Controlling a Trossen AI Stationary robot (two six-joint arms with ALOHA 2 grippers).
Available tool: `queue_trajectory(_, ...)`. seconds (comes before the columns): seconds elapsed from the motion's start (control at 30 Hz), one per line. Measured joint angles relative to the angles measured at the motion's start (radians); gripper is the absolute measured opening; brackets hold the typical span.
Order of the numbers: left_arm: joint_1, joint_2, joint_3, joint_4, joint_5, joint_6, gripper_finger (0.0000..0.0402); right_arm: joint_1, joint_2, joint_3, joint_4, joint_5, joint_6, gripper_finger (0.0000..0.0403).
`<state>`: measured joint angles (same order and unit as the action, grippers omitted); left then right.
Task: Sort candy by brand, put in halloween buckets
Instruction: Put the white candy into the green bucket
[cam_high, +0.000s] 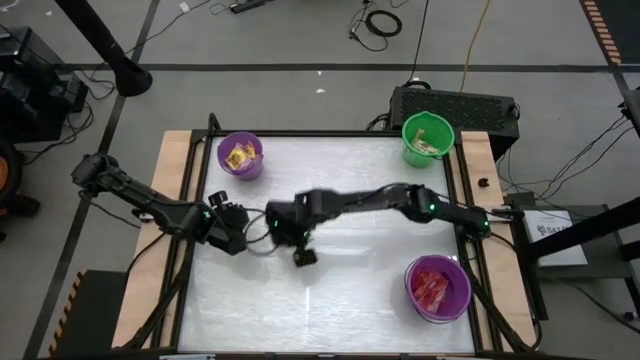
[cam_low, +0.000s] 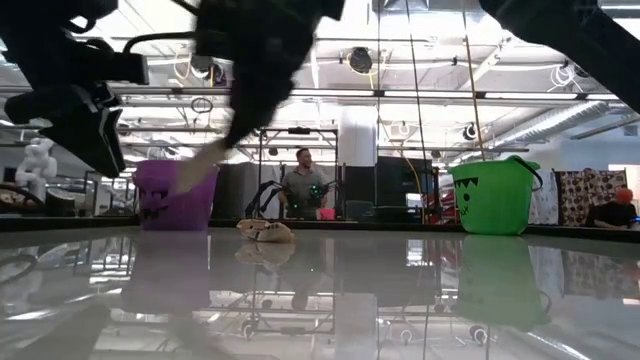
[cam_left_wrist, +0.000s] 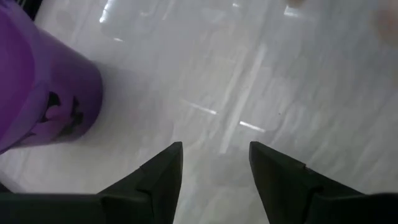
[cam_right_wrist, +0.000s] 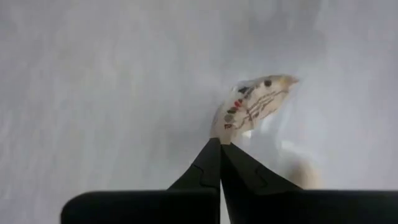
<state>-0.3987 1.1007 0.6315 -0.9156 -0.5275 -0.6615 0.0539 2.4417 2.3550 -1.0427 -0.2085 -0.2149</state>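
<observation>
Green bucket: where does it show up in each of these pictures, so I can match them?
High view: the green bucket stands at the table's far right corner.
Low view: at the right, on the table's far edge.
Left wrist view: not in it.
Right wrist view: not in it.
Shared landmark: the white table, seen in all four views.
</observation>
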Motion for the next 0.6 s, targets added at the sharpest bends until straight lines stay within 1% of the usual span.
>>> queue_trajectory(0.13, 0.031, 0.001, 0.000, 0.016, 0.046, 0.042, 0.0191, -0.063, -0.067, 0.000, -0.209, 0.019, -0.041, 0.0000)
queue_trajectory(0.23, 0.056, 0.000, 0.000, 0.032, 0.063, 0.064, 0.0191, -0.110, -0.133, 0.000, -0.322, 0.085, -0.066, 0.0000)
queue_trajectory(0.33, 0.096, 0.001, 0.000, 0.062, 0.092, 0.074, 0.0191, -0.167, -0.199, 0.000, -0.387, 0.156, -0.085, 0.0000)
queue_trajectory(0.53, 0.196, 0.000, 0.000, 0.178, 0.212, 0.132, 0.0191, -0.320, -0.322, 0.000, -0.517, 0.262, -0.092, 0.0000)
queue_trajectory(0.6, 0.235, 0.000, 0.000, 0.211, 0.232, 0.152, 0.0191, -0.381, -0.369, -0.006, -0.532, 0.269, -0.093, 0.0000)
